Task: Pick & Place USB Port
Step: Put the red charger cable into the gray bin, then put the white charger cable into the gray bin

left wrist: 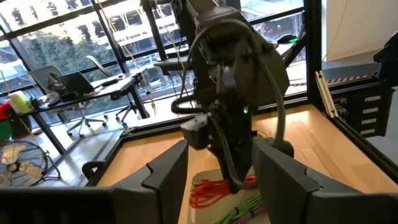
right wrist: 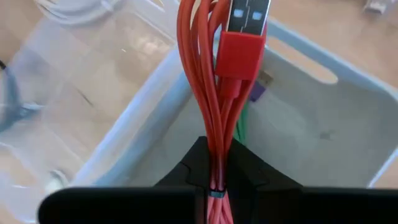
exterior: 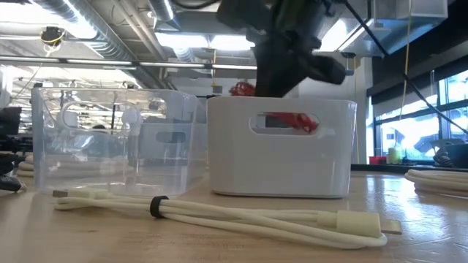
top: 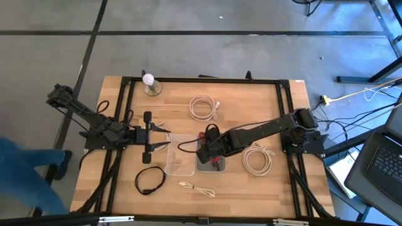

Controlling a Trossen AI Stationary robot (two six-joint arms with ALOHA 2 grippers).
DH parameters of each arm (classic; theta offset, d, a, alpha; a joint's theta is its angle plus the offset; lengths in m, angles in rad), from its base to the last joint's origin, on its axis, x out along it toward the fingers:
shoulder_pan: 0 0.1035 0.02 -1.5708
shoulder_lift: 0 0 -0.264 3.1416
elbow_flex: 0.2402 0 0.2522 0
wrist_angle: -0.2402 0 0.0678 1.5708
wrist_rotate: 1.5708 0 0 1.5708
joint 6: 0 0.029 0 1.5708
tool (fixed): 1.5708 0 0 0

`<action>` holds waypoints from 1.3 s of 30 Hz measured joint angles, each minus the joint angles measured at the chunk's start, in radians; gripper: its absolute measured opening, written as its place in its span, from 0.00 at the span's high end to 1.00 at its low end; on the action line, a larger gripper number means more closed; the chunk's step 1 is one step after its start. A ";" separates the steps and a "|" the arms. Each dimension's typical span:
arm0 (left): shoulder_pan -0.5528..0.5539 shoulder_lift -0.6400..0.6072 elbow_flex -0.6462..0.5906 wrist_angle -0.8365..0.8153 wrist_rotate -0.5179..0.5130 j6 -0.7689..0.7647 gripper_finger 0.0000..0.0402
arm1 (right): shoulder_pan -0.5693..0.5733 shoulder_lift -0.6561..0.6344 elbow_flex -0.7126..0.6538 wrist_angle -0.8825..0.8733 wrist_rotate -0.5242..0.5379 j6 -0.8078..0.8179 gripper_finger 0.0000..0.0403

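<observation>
Currently no readable brand, label or writing anywhere I can see.

My right gripper (right wrist: 217, 171) has its jaws clamped on the red USB cable (right wrist: 214, 93), a folded bundle with the red plug end standing up in the right wrist view. It sits over the white bin (top: 211, 162) at mid-desk; part of the red cable shows through the bin's handle slot (exterior: 285, 122) in the low view. Green cable (left wrist: 239, 210) lies in the bin too, plus something purple, probably another cable, mostly hidden.

My left gripper (top: 149, 139) waits at the left of the desk (top: 251, 94), jaws part open, pointed at the clear bin (top: 180, 154) just beside the white one.

Around: white coiled cables (top: 204, 107) and (top: 257, 159), black cable loop (top: 150, 180), white cable (exterior: 219, 213) in front of both bins.
</observation>
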 joint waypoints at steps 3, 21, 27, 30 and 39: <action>0.000 0.000 0.000 0.000 0.000 0.000 0.57 | -0.001 0.032 -0.001 -0.012 -0.021 0.012 0.93; -0.002 0.000 0.000 -0.016 0.002 -0.028 0.57 | -0.026 0.090 -0.006 0.005 -0.126 0.022 0.93; -0.002 0.000 0.000 -0.050 0.002 -0.061 0.57 | -0.027 0.091 -0.008 0.008 -0.112 -0.002 0.77; -0.002 0.000 0.000 -0.049 0.002 -0.061 0.57 | -0.027 0.091 -0.008 0.010 -0.110 -0.012 0.68; -0.002 0.000 0.000 -0.061 0.003 -0.061 0.57 | 0.005 0.091 0.083 -0.038 0.077 -0.176 0.63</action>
